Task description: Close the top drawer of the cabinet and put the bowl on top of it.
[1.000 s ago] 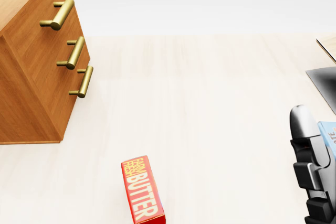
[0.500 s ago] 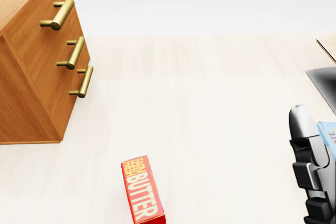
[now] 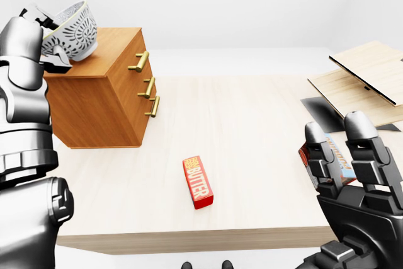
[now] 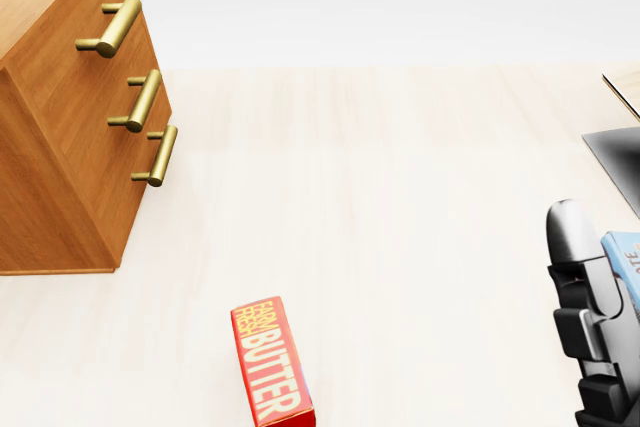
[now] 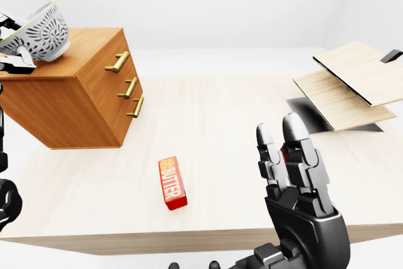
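Note:
The wooden cabinet stands at the table's left, and all three drawer fronts look flush, including the top one with its brass handle. A white bowl with a black pattern tilts over the left part of the cabinet top. My left hand is shut on its rim. I cannot tell whether the bowl's base touches the wood. My right hand is raised at the lower right, open and holding nothing, far from the cabinet.
A red butter box lies on the pale table near its bottom edge. A blue box sits behind my right hand. Stacked wooden boards over a dark sheet lie at the right.
In the head view my right hand has edged a few pixels left. The cabinet and butter box have not moved.

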